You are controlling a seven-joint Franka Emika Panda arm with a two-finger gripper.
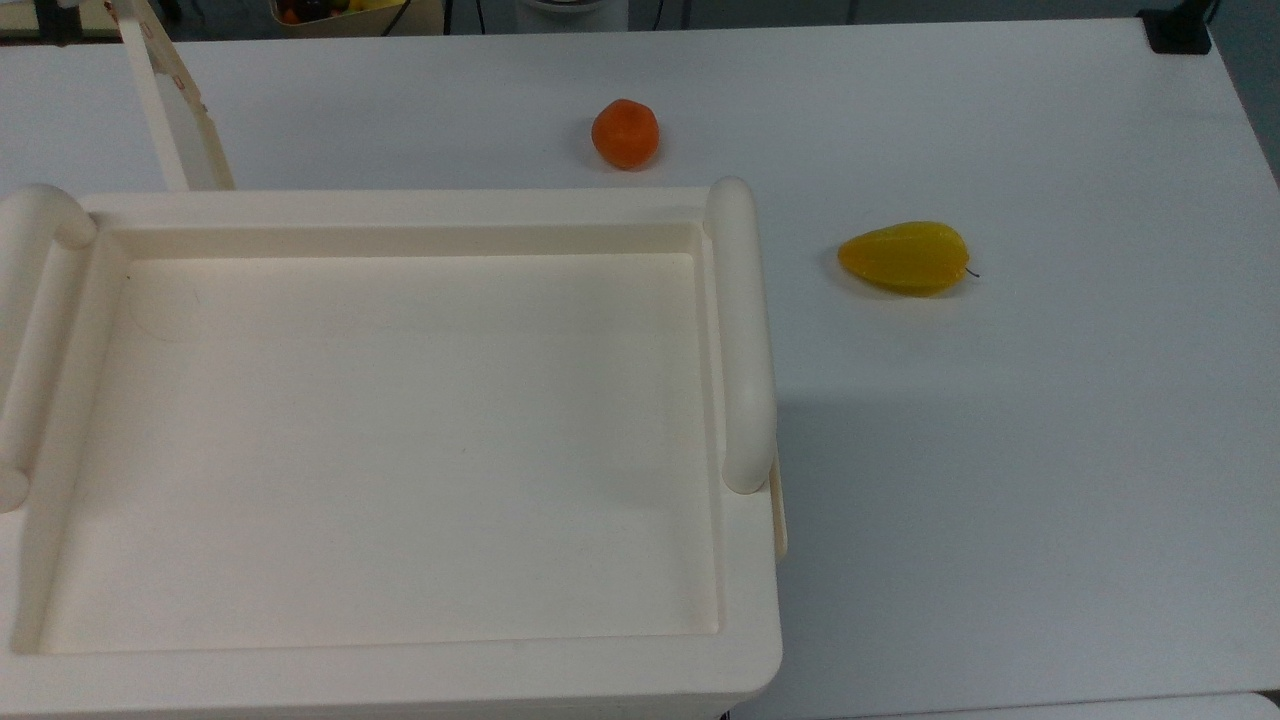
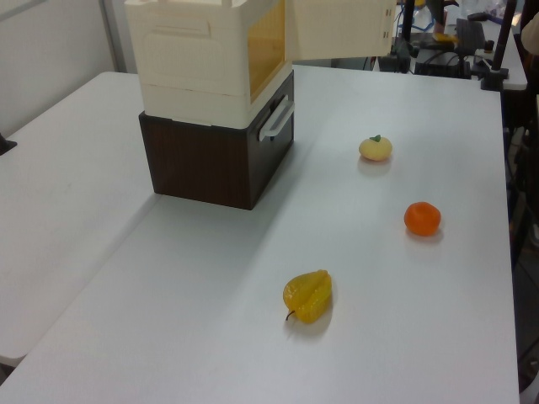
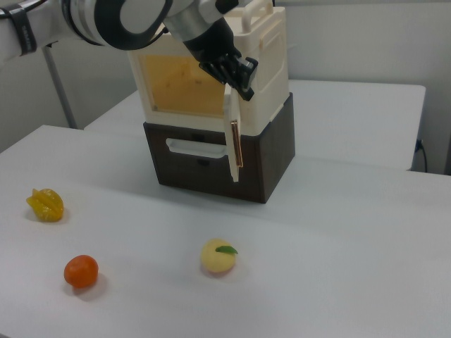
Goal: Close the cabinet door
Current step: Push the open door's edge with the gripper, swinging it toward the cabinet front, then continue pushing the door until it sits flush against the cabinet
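The counter (image 2: 421, 337) carries the cabinet (image 3: 211, 77) on a dark base (image 3: 268, 165). Its cabinet door (image 3: 233, 137) stands swung open, edge-on in the right view. The end effector (image 3: 238, 77) is beside the door's outer side, not yet touching it; its grip I cannot tell.

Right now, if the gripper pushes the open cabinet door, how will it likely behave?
The cabinet door looks like a thin rigid panel, so it should swing rather than bend. It stands edge-on, wide open. The cabinet rests on a dark base, so it probably won't slide.
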